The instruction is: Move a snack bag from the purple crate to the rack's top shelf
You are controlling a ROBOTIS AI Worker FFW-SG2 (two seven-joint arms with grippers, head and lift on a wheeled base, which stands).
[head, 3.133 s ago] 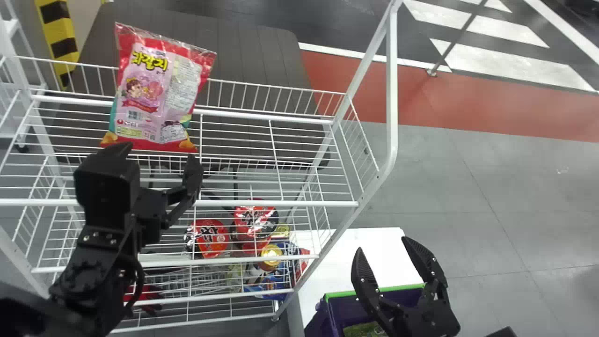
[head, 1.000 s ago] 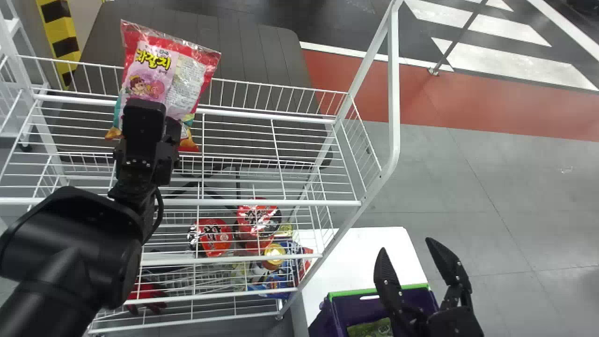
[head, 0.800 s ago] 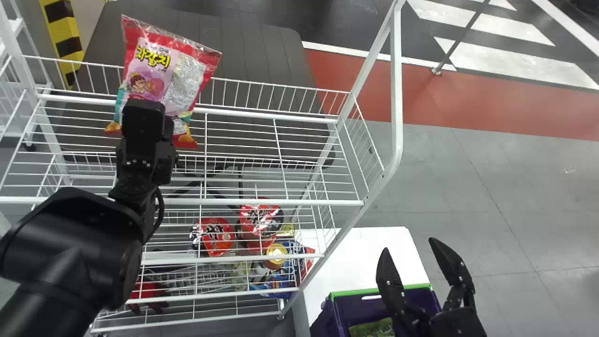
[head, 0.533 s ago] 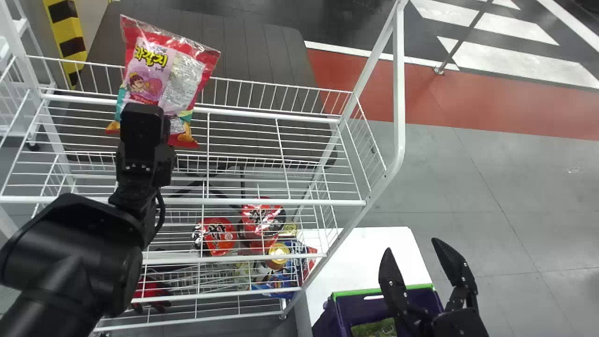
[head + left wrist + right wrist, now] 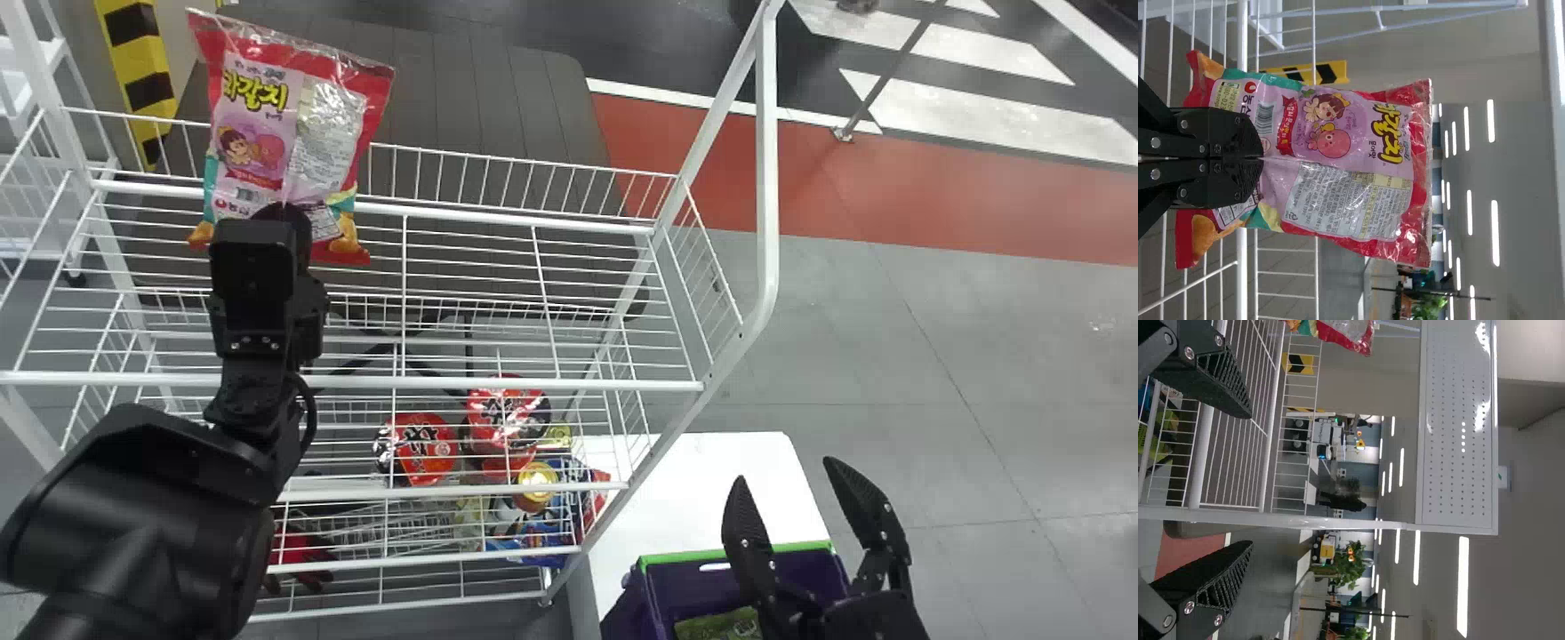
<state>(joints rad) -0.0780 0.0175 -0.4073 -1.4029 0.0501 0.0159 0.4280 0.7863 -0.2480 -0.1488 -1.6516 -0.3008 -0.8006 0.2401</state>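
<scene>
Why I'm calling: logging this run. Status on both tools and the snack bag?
Left tool shut on snack bag, at top shelf. Right tool open, by purple crate. Nothing seen blocking the bag.

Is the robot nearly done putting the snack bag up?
Nearly, I think. Done: the snack bag is out of the purple crate, up at the rack's top shelf. In hand: the left gripper seems to pinch its front. Left: probably settling it, letting go and backing away.

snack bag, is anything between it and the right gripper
Yes, from the head view: the rack's white end post stands between the right gripper and the snack bag. The left gripper is also at the bag, its fingers together in front of it.
</scene>
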